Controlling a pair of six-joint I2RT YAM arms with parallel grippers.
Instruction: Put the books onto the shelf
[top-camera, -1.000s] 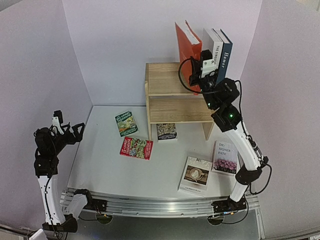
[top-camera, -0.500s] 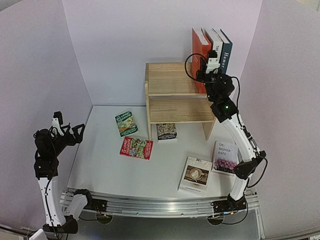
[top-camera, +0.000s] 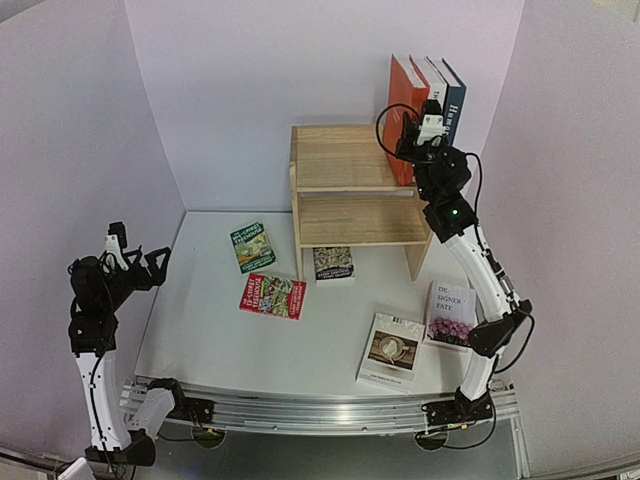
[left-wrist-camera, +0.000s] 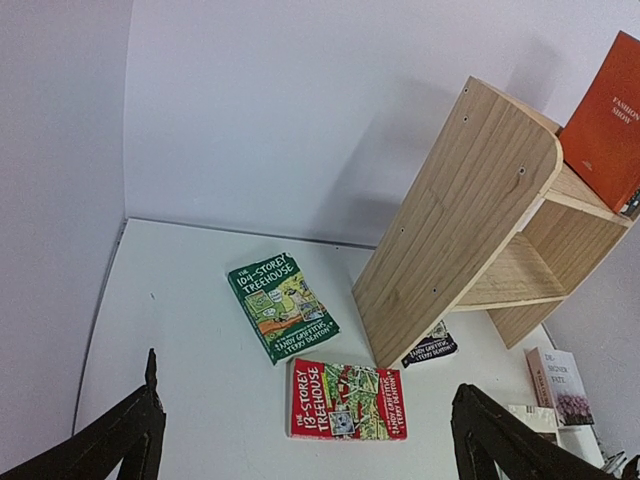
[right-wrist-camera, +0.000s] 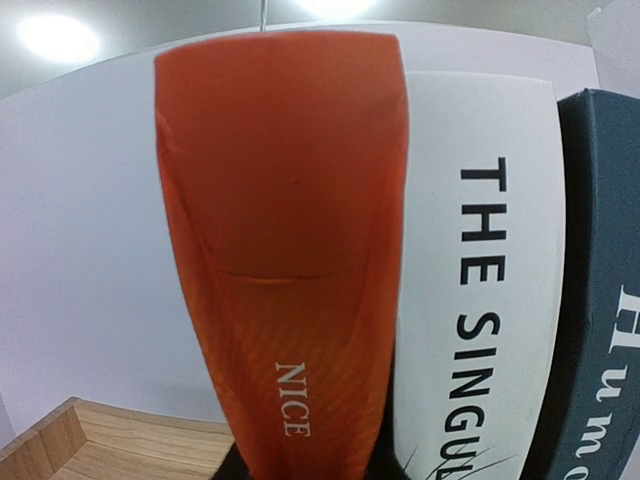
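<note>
The tall orange hardback book (top-camera: 402, 100) stands upright at the right end of the top tier of the light wooden two-tier shelf (top-camera: 345, 165). Its long axis is vertical and its spine faces the near edge of the desk (top-camera: 200, 330). The right wrist view reads "NICE" low on that spine. Against its right side stand a white book with black spine lettering (top-camera: 430, 85) and a dark blue book (top-camera: 453, 100), both upright as well.

The right claw (top-camera: 415, 135) is at the orange book's lower spine. Its fingers are cut off at the bottom of the wrist view, so I cannot tell whether it grips the book or how wide it stands. The left claw (top-camera: 140, 258) hangs at the desk's left edge, spread wide and holding nothing.

Five books lie flat on the desk:
- Left of the shelf are a green paperback (top-camera: 254, 246) and a red paperback (top-camera: 272, 296).
- At the shelf's foot is a small dark paperback (top-camera: 333, 263), partly hidden by the side panel in the left wrist view.
- Toward the near right corner are a white book with a coffee-cup cover (top-camera: 392, 350) and a white book with a flower cover (top-camera: 452, 315).
</note>
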